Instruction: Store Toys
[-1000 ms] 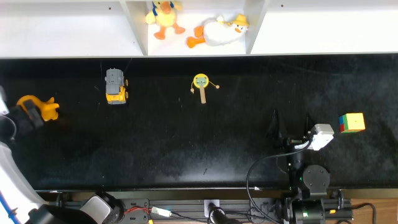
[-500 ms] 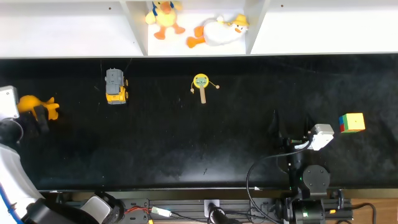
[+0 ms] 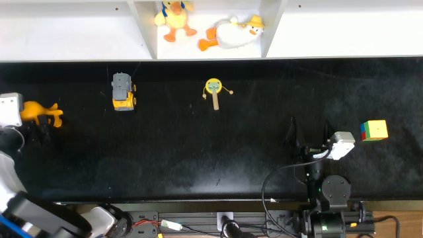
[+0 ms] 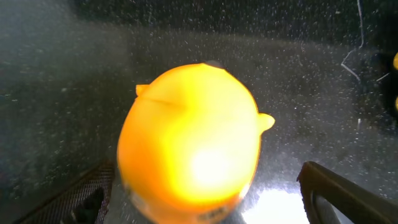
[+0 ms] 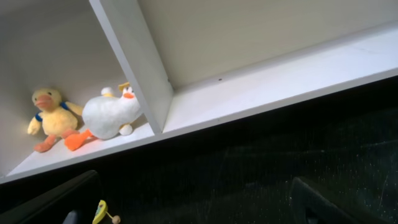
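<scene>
The left claw (image 4: 202, 186) is held apart, with one finger set on either side of the orange toy (image 4: 189, 140), which is seen between them. The toy is found at the 9 o'clock edge of the black desk (image 3: 198, 152). Since a second ago the left wrist has been lowered toward the toy, while the toy has been left nearly in place.

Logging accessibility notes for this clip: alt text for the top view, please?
The left arm's jaws sit at an orange toy on the left edge of the black mat. A truck, rattle and cube lie loose on it; a yellow duck and white duck sit in the shelf behind.
</scene>
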